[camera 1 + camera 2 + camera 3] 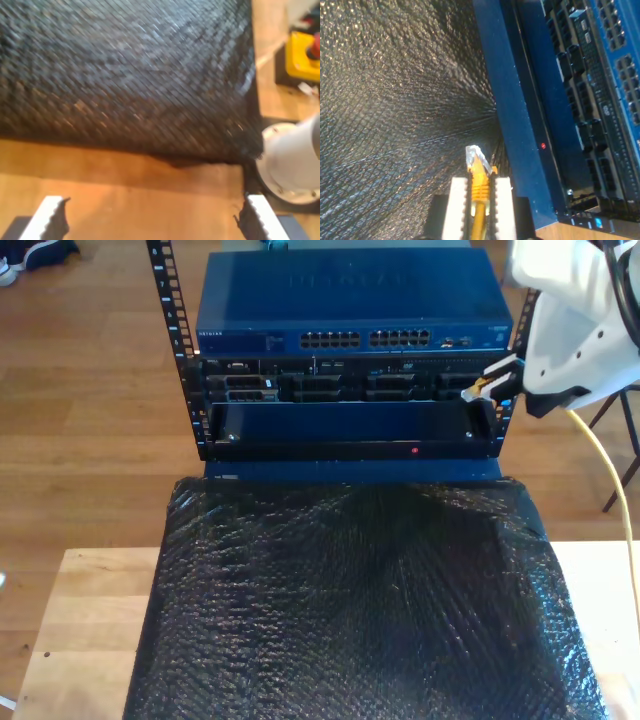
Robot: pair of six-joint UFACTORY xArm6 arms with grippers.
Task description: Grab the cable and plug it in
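one cable in play, pale yellow, clamped just behind its small clear plug between the white ribbed fingers of my second gripper; plug tip poking out past the pads, lower centre of the second wrist view. in the exterior view, same gripper at upper right, hard against the right end of the rack, with the yellow cable trailing down the right edge of the frame.

to do this step well: line the plug's long axis square with a port before pushing, keep the clip side matched to the port's notch, move in slowly and straight, no twisting. likely target a free port on the blue switch at upper centre of the exterior view, or one of the darker units under it; which port cannot be told. plug now appears off to the right of the port rows, so probably a sideways shift first. grip close to the plug helps, since the thin cable would bend under a push.

my first gripper spread wide with nothing between the jaws, over bare wooden table at the bottom of the first wrist view, beside the black bubble-textured mat. yellow box with a red button at upper right there.
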